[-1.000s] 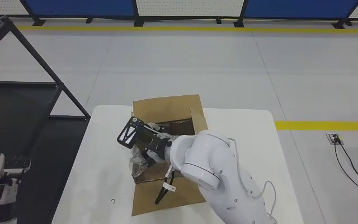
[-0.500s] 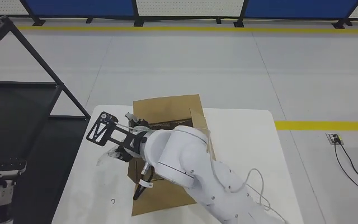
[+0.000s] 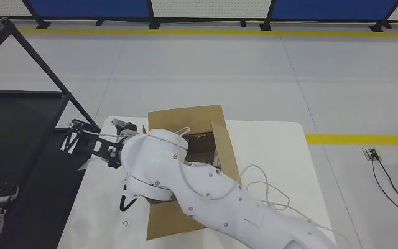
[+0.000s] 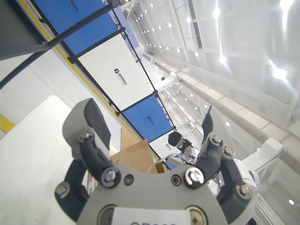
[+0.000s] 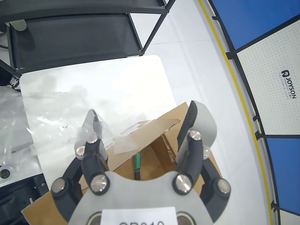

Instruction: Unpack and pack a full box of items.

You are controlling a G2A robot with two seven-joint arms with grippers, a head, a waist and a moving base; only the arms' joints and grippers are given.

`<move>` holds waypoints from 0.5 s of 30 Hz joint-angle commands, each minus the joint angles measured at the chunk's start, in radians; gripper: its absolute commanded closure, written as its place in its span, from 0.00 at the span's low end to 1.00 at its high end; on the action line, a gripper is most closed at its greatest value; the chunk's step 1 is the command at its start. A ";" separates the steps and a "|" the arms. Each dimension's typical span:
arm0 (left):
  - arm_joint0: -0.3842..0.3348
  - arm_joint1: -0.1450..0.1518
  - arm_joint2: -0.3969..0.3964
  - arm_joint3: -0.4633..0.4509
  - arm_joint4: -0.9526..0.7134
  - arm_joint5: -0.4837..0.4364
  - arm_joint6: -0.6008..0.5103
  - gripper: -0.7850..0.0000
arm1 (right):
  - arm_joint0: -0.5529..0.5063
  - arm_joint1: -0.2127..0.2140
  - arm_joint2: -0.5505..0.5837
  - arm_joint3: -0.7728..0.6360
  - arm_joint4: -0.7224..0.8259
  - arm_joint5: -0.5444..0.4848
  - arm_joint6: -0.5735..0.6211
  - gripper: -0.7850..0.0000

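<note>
From the right gripper, at the left edge of the counter point(image 5: 98, 80), hangs a clear bag point(image 5: 14, 118), thin, crinkled and glossy. It seems to hang partly past the rim, and a slight tug could slide it off.

The right gripper point(image 5: 143, 111) hangs to the left of the box point(image 5: 150, 136), fingers spread wide with nothing between them. Part of the clear bag point(image 5: 100, 127) covers one fingertip. It clings, and may trail along and foul the next grasp.

The box is open, made of brown corrugated card. Its flaps stand up, and tape point(image 5: 131, 129) curls off one of them. A raised flap could catch an arm going in. Inside lies a slim green-handled tool point(image 5: 137, 162), tucked low against a wall and probably awkward to pinch.

The left gripper point(image 4: 151, 107) points upward, fingers wide and empty, their black pads ribbed.
</note>
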 commanded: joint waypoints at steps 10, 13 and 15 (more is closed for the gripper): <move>0.017 -0.005 -0.002 -0.006 -0.005 -0.008 0.006 0.00 | 0.087 -0.067 -0.063 0.154 0.070 -0.043 -0.042 0.80; 0.020 -0.006 -0.003 -0.006 -0.004 -0.010 0.009 0.00 | 0.097 -0.079 -0.069 0.176 0.077 -0.046 -0.049 0.72; 0.022 -0.007 -0.003 -0.006 -0.004 -0.012 0.009 0.00 | 0.099 -0.084 -0.065 0.178 0.073 -0.040 -0.055 0.65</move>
